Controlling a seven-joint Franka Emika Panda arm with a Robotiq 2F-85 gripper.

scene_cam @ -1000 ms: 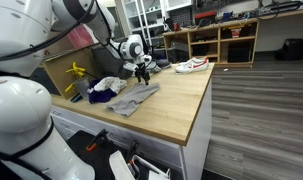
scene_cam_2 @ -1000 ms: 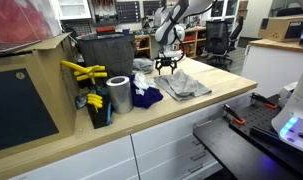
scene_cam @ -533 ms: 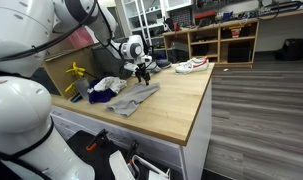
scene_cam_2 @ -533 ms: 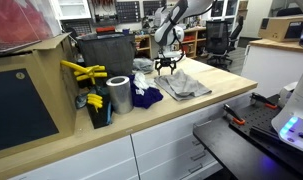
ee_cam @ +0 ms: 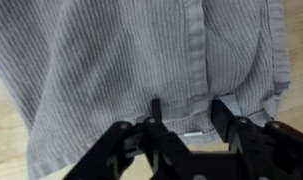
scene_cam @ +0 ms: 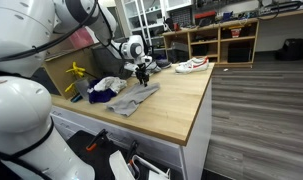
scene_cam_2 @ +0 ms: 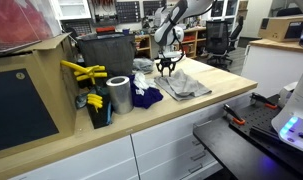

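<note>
The big wooden tabletop [scene_cam: 181,100] holds everything. A grey cloth [scene_cam: 133,96] lies flat on it, near the middle, a bit wrinkled. A blue cloth [scene_cam_2: 146,97] sits just beside the grey one, and a shiny can [scene_cam_2: 118,95] stands next to that. A white shoe [scene_cam: 191,65] lies at the far end, well apart. The gripper [scene_cam_2: 166,68] hangs right over one end of the grey cloth. In the wrist view its fingers [ee_cam: 231,122] are part open, with some of the grey cloth between them.

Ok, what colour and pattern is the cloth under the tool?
The cloth is grey with fine ribbing, clearest in the wrist view.
</note>
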